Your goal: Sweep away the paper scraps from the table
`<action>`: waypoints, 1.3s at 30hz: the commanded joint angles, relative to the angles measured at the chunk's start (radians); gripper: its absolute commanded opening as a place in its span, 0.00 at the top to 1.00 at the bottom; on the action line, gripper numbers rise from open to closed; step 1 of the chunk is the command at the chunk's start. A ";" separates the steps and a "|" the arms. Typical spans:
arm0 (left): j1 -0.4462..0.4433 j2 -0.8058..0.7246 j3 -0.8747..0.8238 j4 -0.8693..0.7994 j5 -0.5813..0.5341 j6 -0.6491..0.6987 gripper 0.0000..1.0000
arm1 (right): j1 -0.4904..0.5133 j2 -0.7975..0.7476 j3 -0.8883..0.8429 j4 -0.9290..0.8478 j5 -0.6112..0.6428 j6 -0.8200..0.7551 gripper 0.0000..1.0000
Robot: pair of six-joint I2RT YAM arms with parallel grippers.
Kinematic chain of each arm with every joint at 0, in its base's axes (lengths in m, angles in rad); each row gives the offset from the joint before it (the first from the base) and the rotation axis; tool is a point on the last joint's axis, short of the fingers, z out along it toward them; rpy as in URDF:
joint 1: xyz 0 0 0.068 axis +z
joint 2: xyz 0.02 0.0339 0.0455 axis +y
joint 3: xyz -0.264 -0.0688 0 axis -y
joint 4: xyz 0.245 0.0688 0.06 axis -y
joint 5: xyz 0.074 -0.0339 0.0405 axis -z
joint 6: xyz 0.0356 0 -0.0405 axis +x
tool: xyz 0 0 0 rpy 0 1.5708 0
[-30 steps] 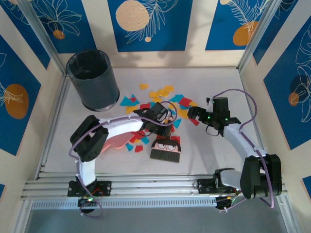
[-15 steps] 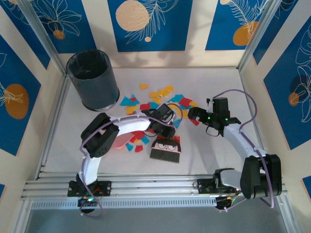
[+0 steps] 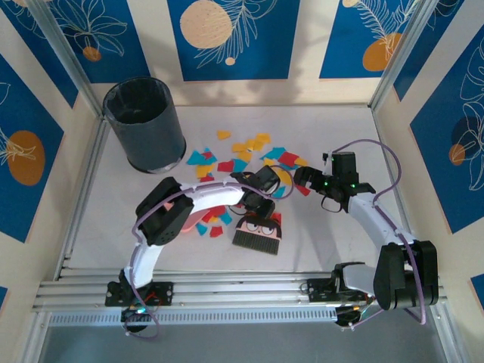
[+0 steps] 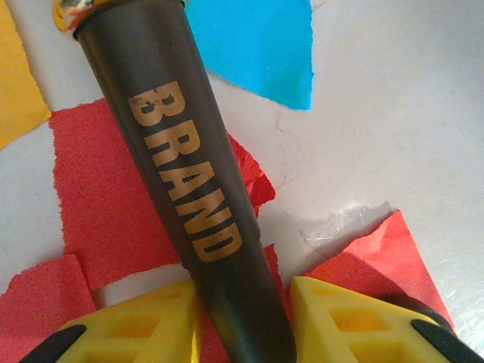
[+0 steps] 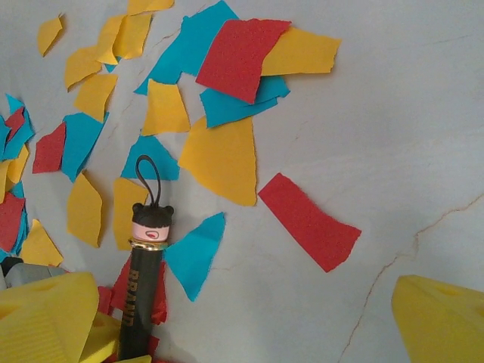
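There, the left claw (image 4: 243, 318) pinched the brush handle (image 4: 189, 174) from both sides; the right claw (image 5: 240, 291) hung spread wide over paper scraps (image 5: 219, 159) on the tabletop (image 5: 393, 136).

the paper scraps (image 5: 234, 49) look matt and finely grainy, the table (image 5: 408, 113) is dull and pale with faint hairline cracks, and the brush handle (image 4: 189, 189) is smooth dark plastic with a soft sheen.

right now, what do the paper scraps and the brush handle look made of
Paper scraps: thin matte paper, judging by ragged torn edges. Brush handle: smooth dark plastic or painted wood, hard to tell which; slight sheen, gold printed lettering partly worn.
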 commanded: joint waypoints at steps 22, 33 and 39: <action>-0.018 -0.169 -0.122 0.114 -0.132 0.134 0.85 | -0.048 -0.051 -0.011 0.021 -0.208 0.036 0.00; -0.012 -0.258 -0.241 0.270 -0.151 0.143 0.85 | -0.079 0.108 0.032 0.081 -0.530 0.073 0.20; -0.012 -0.276 -0.265 0.305 -0.139 0.150 0.86 | -0.027 0.185 0.033 0.165 -0.589 0.097 0.24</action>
